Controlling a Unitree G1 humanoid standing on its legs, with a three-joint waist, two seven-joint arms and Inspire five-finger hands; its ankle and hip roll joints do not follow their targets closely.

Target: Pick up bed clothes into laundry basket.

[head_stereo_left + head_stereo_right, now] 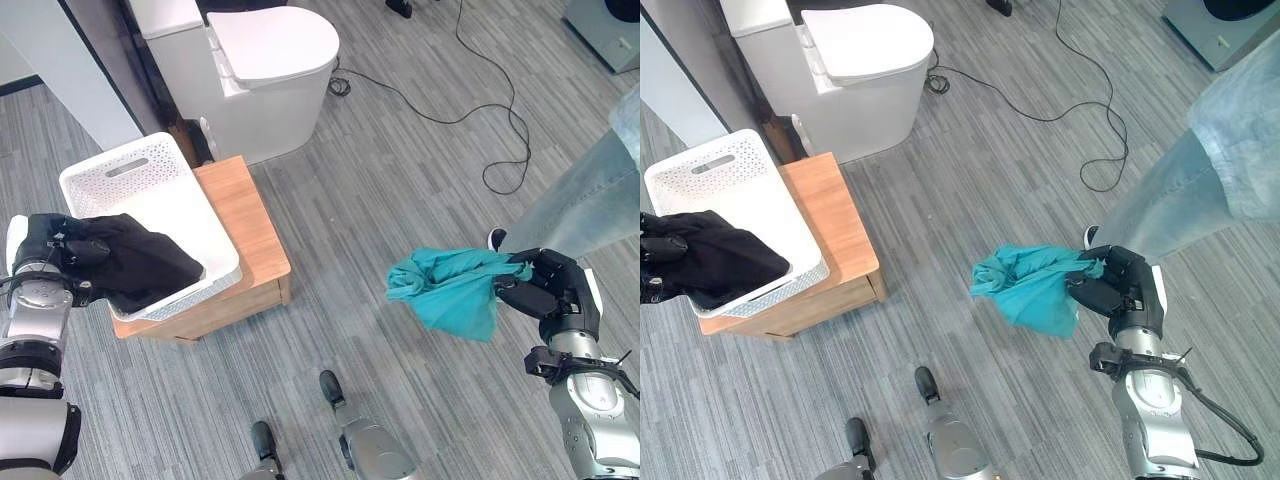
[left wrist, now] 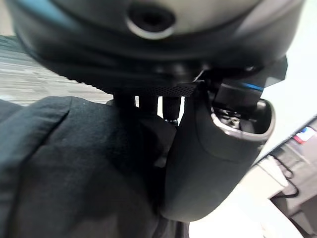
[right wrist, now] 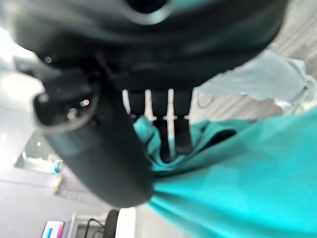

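Observation:
A white laundry basket (image 1: 150,185) stands on a low wooden stand (image 1: 245,215) at the left. A black garment (image 1: 135,260) drapes over the basket's near rim, and my left hand (image 1: 55,250) is shut on its outer end; its wrist view shows the fingers curled into the black cloth (image 2: 74,168). Off to the right, above the floor, my right hand (image 1: 545,285) is shut on a teal garment (image 1: 450,290) that hangs bunched from it. In the right wrist view the fingers (image 3: 171,124) curl into the teal cloth (image 3: 247,173).
A white toilet (image 1: 255,70) stands behind the basket. A person's leg in light jeans (image 1: 580,200) is close behind my right hand. A black cable (image 1: 480,110) snakes across the grey plank floor, and a grey appliance (image 1: 605,25) sits at the far right.

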